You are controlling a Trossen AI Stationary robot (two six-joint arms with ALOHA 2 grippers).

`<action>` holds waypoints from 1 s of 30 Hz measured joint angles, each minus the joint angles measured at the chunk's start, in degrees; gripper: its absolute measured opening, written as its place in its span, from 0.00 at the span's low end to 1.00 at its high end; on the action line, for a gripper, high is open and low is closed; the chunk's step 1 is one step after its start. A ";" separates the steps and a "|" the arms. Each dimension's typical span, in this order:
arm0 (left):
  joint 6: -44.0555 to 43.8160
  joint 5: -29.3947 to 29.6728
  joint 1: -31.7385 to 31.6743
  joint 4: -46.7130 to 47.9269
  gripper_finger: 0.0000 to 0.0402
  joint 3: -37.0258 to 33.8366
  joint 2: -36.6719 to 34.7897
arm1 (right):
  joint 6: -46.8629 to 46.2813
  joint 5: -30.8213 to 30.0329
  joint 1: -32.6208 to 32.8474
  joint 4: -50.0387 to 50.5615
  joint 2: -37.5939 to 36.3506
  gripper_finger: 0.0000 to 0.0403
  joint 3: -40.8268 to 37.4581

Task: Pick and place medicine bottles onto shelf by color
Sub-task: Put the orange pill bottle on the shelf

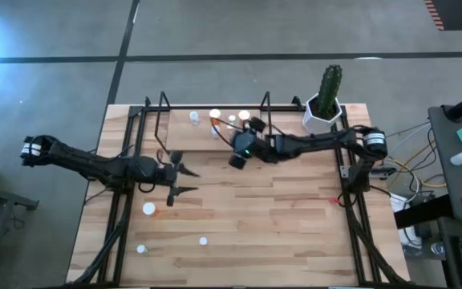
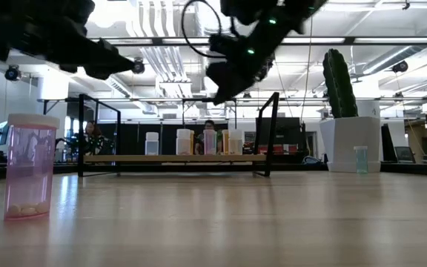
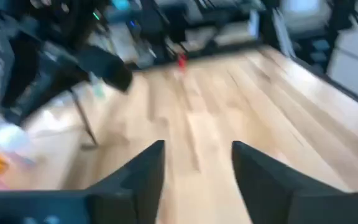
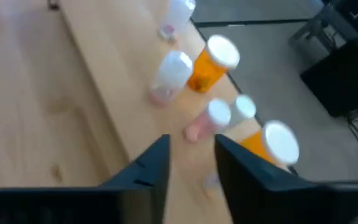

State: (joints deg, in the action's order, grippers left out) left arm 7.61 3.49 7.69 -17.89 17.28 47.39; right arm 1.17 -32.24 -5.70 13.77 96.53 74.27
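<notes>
Over the shelf: right pincer (image 1: 240, 149), fingers (image 4: 154, 163) spread, nothing between them.
Shelf (image 1: 184, 136): at the worktop's (image 1: 279, 217) far edge, carrying orange bottles (image 4: 211, 64), pinkish and clear ones.
Left pincer (image 1: 184, 180): fingers spread, empty, above the worktop's left half.
Loose bottles: pink bottle (image 2: 29, 165) and others stand near the front left.

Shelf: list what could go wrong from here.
1. The right pincer hangs open and empty close over the bottles packed on the shelf; an orange bottle or the pink one could get knocked over.
2. The left pincer, open above the table, might tip the loose bottle near it.
</notes>
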 joint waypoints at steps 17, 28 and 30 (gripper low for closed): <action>-36.22 9.07 18.76 66.57 0.07 32.02 12.26 | 5.11 3.68 16.69 -33.16 -21.24 0.03 -32.03; -56.73 3.78 24.93 91.72 0.32 36.69 22.88 | 5.01 3.68 18.46 -33.36 -24.83 0.03 -34.01; -56.88 3.67 25.13 91.92 0.39 36.55 23.94 | 5.03 3.75 18.48 -33.37 -24.29 0.03 -33.82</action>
State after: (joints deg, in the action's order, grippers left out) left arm -49.27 7.16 32.82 74.03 53.82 71.33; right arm 6.20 -28.49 12.77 -19.60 72.24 40.45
